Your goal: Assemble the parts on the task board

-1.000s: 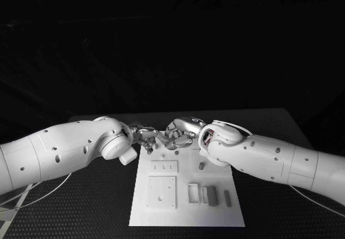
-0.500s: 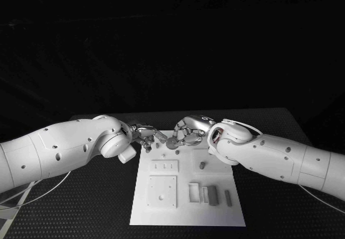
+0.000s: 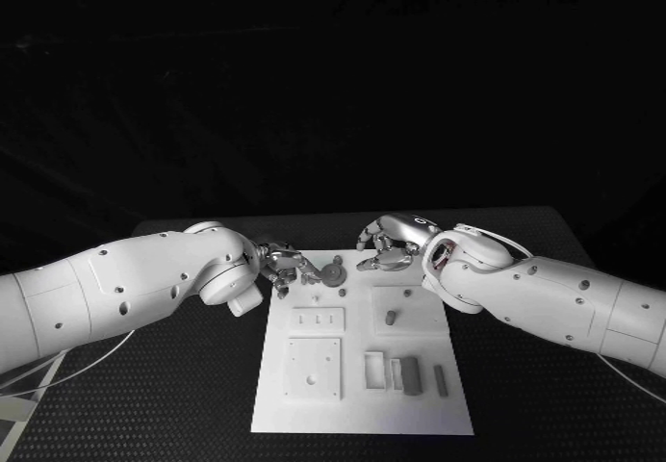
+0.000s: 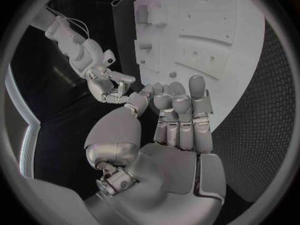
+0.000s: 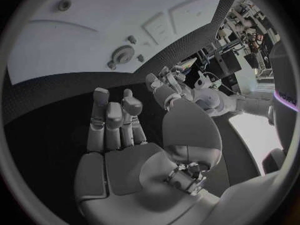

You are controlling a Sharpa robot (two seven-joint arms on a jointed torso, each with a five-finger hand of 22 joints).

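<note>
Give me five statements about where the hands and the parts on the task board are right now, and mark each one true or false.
1. The task board lies flat on the black table. True.
2. The right hand holds a grey part. False: its palm and fingers show nothing in them in the right wrist view.
3. A round gear-like part sits at the board's far end, beside the left hand. True.
4. Both hands hover over the board's near edge. False: both are at its far end.
5. A row of upright grey blocks stands in the board's near right part. True.
</note>
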